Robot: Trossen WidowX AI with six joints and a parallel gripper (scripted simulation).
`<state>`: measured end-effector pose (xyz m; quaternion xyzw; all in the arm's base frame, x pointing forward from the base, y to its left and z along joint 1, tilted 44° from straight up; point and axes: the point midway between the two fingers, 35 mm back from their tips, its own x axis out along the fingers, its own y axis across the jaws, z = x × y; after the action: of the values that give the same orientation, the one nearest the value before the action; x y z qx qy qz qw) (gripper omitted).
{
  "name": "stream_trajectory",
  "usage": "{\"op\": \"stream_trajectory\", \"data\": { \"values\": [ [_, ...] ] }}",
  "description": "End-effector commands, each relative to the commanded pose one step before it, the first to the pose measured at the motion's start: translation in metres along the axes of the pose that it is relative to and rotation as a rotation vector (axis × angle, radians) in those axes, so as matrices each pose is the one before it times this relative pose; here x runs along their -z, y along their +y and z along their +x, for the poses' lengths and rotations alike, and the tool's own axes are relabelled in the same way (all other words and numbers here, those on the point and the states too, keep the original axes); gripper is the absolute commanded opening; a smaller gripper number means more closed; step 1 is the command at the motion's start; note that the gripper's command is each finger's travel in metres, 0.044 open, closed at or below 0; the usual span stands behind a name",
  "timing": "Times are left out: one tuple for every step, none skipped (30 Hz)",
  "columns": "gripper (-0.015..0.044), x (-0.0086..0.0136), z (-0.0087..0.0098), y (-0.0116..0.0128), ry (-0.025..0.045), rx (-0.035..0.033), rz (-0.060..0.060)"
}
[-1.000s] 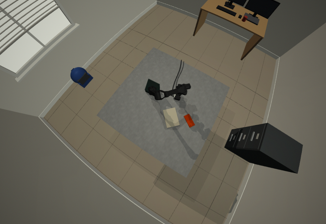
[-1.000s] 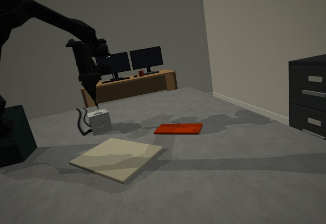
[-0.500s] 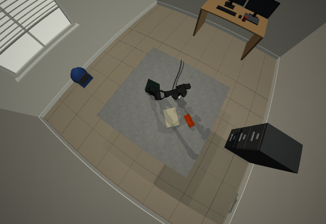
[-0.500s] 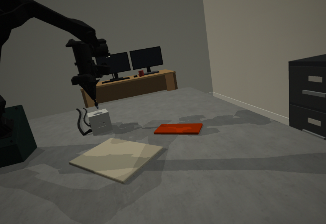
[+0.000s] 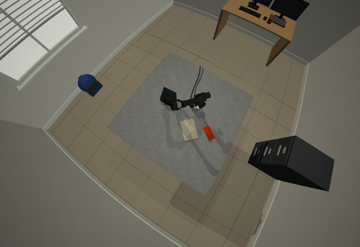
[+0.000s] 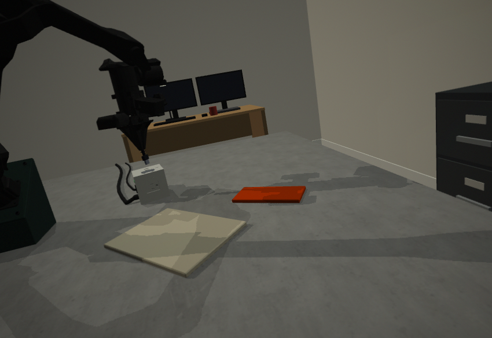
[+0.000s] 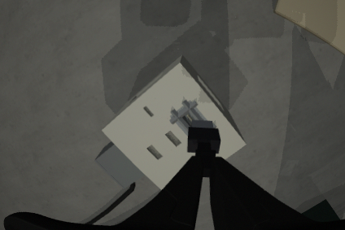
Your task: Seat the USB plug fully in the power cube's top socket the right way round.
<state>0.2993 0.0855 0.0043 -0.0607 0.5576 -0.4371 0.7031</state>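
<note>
The white power cube (image 5: 196, 107) (image 6: 151, 189) (image 7: 126, 128) stands on the grey surface. Its top has several dark slots and a socket with a raised grey guide frame (image 7: 176, 115). My gripper (image 6: 143, 152) (image 7: 205, 165) is shut on the black USB plug (image 7: 203, 139), holding it upright with its metal end (image 6: 146, 161) (image 7: 203, 124) down. The plug is out of the socket, a little above the cube top. In the wrist view the socket runs diagonally while the plug lies square to the view, so they are turned apart. The plug hides part of the socket; which way round its inside faces cannot be told.
Dark cables (image 5: 198, 78) (image 6: 118, 187) leave the cube's side. A beige board (image 5: 189, 129) (image 6: 171, 242) (image 7: 319, 8) lies near the cube, and a red-orange slab (image 5: 208, 133) (image 6: 270, 194) lies farther off. The arm's green base (image 6: 37, 199) stands at the left in the exterior view.
</note>
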Motion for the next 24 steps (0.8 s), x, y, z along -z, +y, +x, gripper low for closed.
{"op": "stream_trajectory", "data": {
  "values": [
    [0.0000, 0.00011, 0.00009, -0.00004, 0.00012, 0.00019, 0.1165],
    [0.0000, 0.00000, 0.00000, 0.00000, 0.00000, 0.00000, 0.0262],
    [0.0000, 0.00000, 0.00000, 0.00000, 0.00000, 0.00000, 0.0262],
    [0.0000, 0.00000, 0.00000, 0.00000, 0.00000, 0.00000, 0.0262],
    [0.0000, 0.00000, 0.00000, 0.00000, 0.00000, 0.00001, 0.0262],
    [0.0000, 0.00000, 0.00000, 0.00000, 0.00000, 0.00001, 0.0262],
    [0.0000, 0.00000, 0.00000, 0.00000, 0.00000, 0.00001, 0.0262],
    [0.0000, 0.00000, 0.00000, 0.00000, 0.00000, 0.00001, 0.0262],
    [0.0000, 0.00000, 0.00000, 0.00000, 0.00000, 0.00001, 0.0262],
    [0.0000, 0.00000, 0.00000, 0.00000, 0.00000, 0.00001, 0.0262],
    [0.0000, 0.00000, 0.00000, 0.00000, 0.00000, 0.00001, 0.0262],
    [0.0000, 0.00000, 0.00000, 0.00000, 0.00000, 0.00001, 0.0262],
    [0.0000, 0.00000, 0.00000, 0.00000, 0.00000, 0.00001, 0.0262],
    [0.0000, 0.00000, 0.00000, 0.00000, 0.00000, 0.00001, 0.0262],
    [0.0000, 0.00000, 0.00000, 0.00000, 0.00000, 0.00001, 0.0262],
    [0.0000, 0.00000, 0.00000, 0.00000, 0.00000, 0.00001, 0.0262],
    [0.0000, 0.00000, 0.00000, 0.00000, 0.00000, 0.00001, 0.0262],
    [0.0000, 0.00000, 0.00000, 0.00000, 0.00000, 0.00000, 0.0262],
    [0.0000, 0.00000, 0.00000, 0.00000, 0.00000, 0.00000, 0.0262],
    [0.0000, 0.00000, 0.00000, 0.00000, 0.00000, 0.00000, 0.0262],
    [0.0000, 0.00000, 0.00000, 0.00000, 0.00000, 0.00000, 0.0262],
    [0.0000, 0.00000, 0.00000, 0.00000, 0.00000, 0.00000, 0.0262],
    [0.0000, 0.00000, 0.00000, 0.00000, 0.00000, 0.00000, 0.0262],
    [0.0000, 0.00000, 0.00000, 0.00000, 0.00000, 0.00000, 0.0262]
  ]
}}
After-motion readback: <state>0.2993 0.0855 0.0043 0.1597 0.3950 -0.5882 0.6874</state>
